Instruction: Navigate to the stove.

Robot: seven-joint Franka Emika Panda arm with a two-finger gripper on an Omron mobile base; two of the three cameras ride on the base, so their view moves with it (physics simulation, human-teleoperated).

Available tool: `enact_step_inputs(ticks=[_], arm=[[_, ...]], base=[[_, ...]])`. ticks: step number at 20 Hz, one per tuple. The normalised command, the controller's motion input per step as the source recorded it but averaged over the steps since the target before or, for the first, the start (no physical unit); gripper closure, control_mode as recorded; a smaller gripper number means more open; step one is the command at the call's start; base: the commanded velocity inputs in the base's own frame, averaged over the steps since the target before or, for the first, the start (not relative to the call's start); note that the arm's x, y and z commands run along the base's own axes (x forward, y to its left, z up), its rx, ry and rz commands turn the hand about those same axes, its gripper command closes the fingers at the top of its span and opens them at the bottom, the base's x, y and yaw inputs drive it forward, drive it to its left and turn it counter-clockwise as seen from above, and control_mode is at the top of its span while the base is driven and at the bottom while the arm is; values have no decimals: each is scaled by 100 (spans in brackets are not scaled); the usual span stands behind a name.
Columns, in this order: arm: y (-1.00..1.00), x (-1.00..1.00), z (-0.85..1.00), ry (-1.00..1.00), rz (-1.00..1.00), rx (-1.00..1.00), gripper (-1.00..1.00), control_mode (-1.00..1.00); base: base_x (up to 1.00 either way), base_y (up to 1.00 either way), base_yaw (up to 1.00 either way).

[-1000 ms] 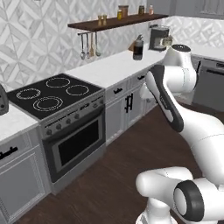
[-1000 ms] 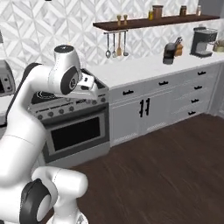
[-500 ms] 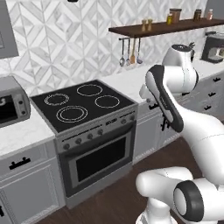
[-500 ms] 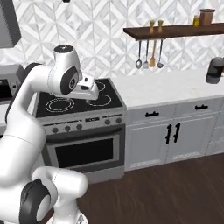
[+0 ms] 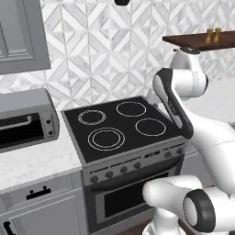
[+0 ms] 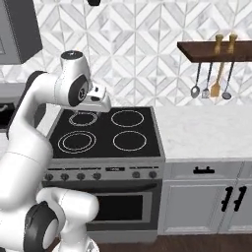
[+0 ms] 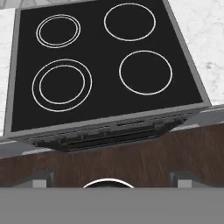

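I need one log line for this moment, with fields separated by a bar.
phase: navigate to stove | stove: directly ahead of base, cooktop bare | gripper: open, holds nothing, above floor in front of oven | toaster oven: on counter beside stove

The white arm rose from its base, elbow folded high, forearm bent back down and the wrist turned so the hand faced downward. The tool (image 6: 101,101) hung at chest height off the wrist, pointing down; its two fingertips (image 7: 43,177) sat wide apart in the hand view, holding nothing.
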Motion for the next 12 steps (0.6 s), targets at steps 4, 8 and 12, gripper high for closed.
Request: enact_step_inputs(ticks=[4, 8, 12], arm=[[0, 0, 0, 0, 0, 0, -100, 100], [0, 0, 0, 0, 0, 0, -100, 100], [0, 0, 0, 0, 0, 0, -100, 100]], base=[[100, 0, 38], [97, -19, 35], [66, -24, 15]])
